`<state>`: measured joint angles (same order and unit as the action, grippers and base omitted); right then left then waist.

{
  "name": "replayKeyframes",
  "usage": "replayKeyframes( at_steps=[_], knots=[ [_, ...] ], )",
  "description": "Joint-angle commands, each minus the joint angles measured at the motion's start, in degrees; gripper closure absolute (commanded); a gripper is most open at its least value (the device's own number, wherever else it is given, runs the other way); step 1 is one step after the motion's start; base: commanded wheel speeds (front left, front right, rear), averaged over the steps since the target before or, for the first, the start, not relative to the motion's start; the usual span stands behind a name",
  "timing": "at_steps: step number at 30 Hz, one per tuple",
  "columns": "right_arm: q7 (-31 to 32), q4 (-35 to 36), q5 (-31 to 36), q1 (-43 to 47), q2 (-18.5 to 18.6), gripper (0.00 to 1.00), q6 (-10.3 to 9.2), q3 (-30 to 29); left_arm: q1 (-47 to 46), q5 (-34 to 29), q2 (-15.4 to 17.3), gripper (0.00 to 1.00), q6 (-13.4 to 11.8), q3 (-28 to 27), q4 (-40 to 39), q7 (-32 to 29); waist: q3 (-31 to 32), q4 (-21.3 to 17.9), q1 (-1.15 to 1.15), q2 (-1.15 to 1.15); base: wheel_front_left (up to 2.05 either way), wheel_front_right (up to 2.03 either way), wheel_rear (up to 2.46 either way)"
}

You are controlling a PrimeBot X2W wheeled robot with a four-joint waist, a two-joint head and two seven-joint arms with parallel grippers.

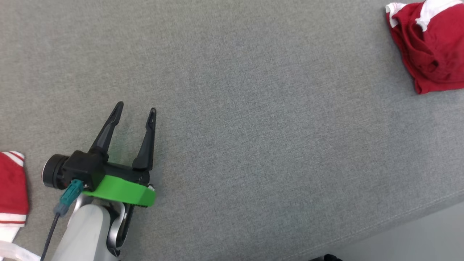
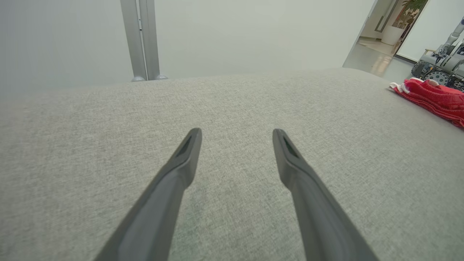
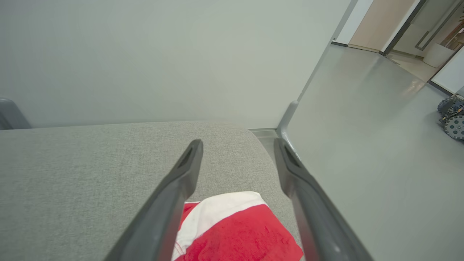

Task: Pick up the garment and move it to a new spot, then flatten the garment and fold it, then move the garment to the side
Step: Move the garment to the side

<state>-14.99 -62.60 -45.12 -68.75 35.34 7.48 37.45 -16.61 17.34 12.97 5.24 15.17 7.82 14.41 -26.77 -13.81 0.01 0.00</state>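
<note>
Far L, at 9 o'clock of the left gripper point(image 1: 136, 107), lies a red cloth piece w/ white stripes point(image 1: 12, 188); that gripper's jaws stand wide apart & empty over the grey woven-fabric surface point(image 1: 253, 127). The task's thing, a bunched red garment w/ white trim point(image 1: 429, 47), sits well apart at abt 2 o'clock from it, cut by the frame, so long axis unclear. R arm is nearer: the right gripper point(image 3: 238, 143) is spread open, holding nothing, garment under its finger bases at 6 o'clock in the wrist view.
</note>
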Motion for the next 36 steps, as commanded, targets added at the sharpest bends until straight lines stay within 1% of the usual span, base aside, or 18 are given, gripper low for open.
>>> replayKeyframes(
  at_steps=[1, 5, 8, 10, 14, 17, 20, 26, 30, 36],
  knots=[
    [-0.2, 2.1, 1.2, 2.4, -0.2, 0.00, 0.02, -1.3, 1.7, 0.7, -0.3, 0.00, -0.4, -1.0, 0.2, 0.4, 8.3, 3.1, -0.01, 0.00, 0.00, 0.00, 0.00],
    [-0.2, 10.2, 5.5, 8.1, -2.0, 0.00, 0.02, -5.5, 5.1, 2.0, 0.1, 0.00, -1.6, -4.2, 0.0, 0.8, 14.6, 4.9, -0.01, 0.00, 0.00, 0.00, 0.00],
    [-0.2, 15.9, 8.2, 13.6, -3.3, 0.00, 0.02, -8.5, 7.8, 1.7, 0.7, 0.00, -2.6, -6.5, -0.7, 0.8, 18.9, 6.2, -0.01, 0.00, 0.00, 0.00, 0.00],
    [-0.2, 19.4, 9.1, 17.5, -4.9, 0.00, 0.03, -10.6, 9.7, 1.5, 0.9, 0.00, -3.2, -7.8, -0.8, 0.8, 21.5, 6.7, -0.01, 0.00, 0.00, 0.00, 0.00],
    [-0.2, 25.3, 10.7, 26.2, -7.6, 0.00, 0.02, -14.1, 13.4, 1.4, 0.9, 0.00, -3.5, -8.9, 0.0, 0.8, 25.7, 7.3, -0.01, 0.00, 0.00, 0.00, 0.00],
    [-0.2, 29.1, 11.6, 31.6, -9.1, 0.00, 0.02, -16.2, 14.4, 1.4, 0.6, 0.00, -3.7, -9.2, 0.3, 0.8, 27.0, 8.1, -0.01, 0.00, 0.00, 0.00, 0.00],
    [-0.2, 34.8, 12.0, 39.0, -11.2, 0.00, 0.03, -19.3, 15.5, 1.3, -0.2, 0.00, -4.1, -9.8, 0.6, 0.8, 28.0, 9.1, -0.01, 0.00, 0.00, 0.00, 0.00],
    [-0.2, 41.9, 14.8, 50.3, -13.6, 0.00, 0.03, -23.4, 16.5, 0.6, -2.0, 0.00, -5.1, -11.6, 0.8, 0.8, 29.0, 10.7, -0.01, 0.00, 0.00, 0.00, 0.00],
    [-0.2, 44.3, 16.4, 55.7, -15.8, 0.00, 0.03, -25.3, 18.0, 0.4, -3.0, 0.00, -4.3, -13.3, 0.6, 0.8, 29.5, 11.3, -0.01, 0.00, 0.00, 0.00, 0.00],
    [-0.2, 46.4, 20.1, 60.3, -18.4, 0.00, 0.03, -28.0, 20.4, -1.2, -4.4, 0.00, -3.0, -14.9, 0.6, 0.8, 29.9, 12.0, -0.01, 0.00, 0.00, 0.00, 0.00]
  ],
)
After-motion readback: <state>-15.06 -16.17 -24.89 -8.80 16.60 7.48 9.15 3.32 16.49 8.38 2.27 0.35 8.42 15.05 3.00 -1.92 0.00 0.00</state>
